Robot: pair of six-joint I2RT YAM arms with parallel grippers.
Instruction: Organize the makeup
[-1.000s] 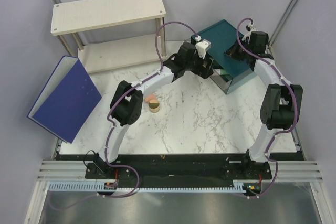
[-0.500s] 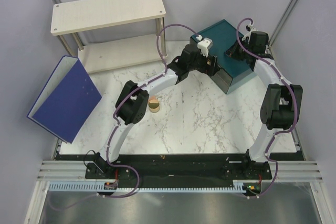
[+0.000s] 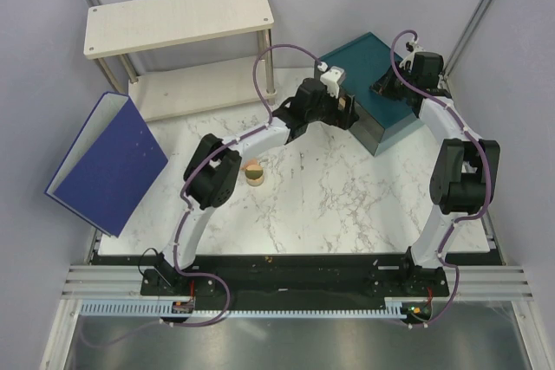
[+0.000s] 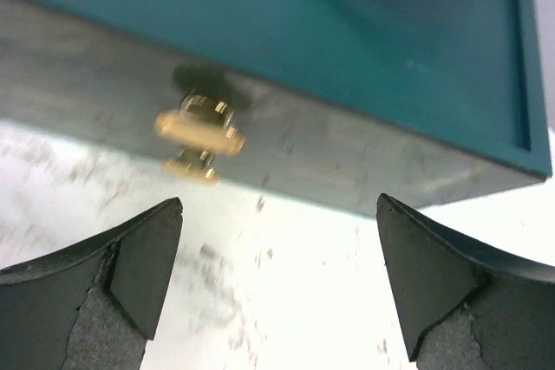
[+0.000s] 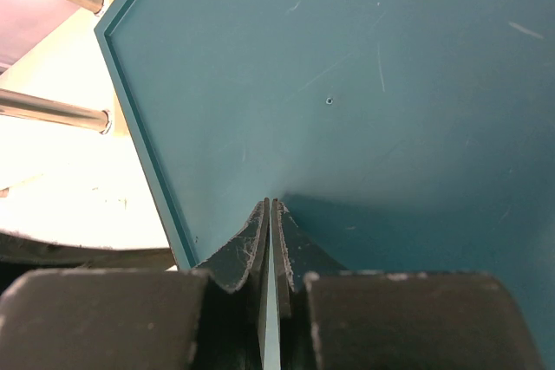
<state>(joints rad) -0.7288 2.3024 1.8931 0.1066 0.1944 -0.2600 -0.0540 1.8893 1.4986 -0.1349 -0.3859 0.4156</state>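
A peach-pink round compact [image 3: 252, 165] and a gold-rimmed round tin [image 3: 256, 178] lie together on the marble table, partly under my left arm. The other makeup is out of view. My left gripper [image 3: 343, 115] is open and empty just in front of the teal drawer box [image 3: 373, 58]. In the left wrist view the open gripper [image 4: 277, 205] faces the drawer front and its gold knob [image 4: 199, 136], a little apart from it. My right gripper [image 3: 388, 86] is shut and rests on the box top [image 5: 364, 67]; its fingertips [image 5: 264, 214] touch the lid.
A white two-tier shelf [image 3: 178, 19] stands at the back left. A blue binder [image 3: 108, 162] lies open and tilted at the left. The teal box sits at the back right, near the table edge.
The drawer, open a second ago, is now shut. My left gripper moved in against the drawer front, then drew back slightly. The right gripper has stayed on the box top.
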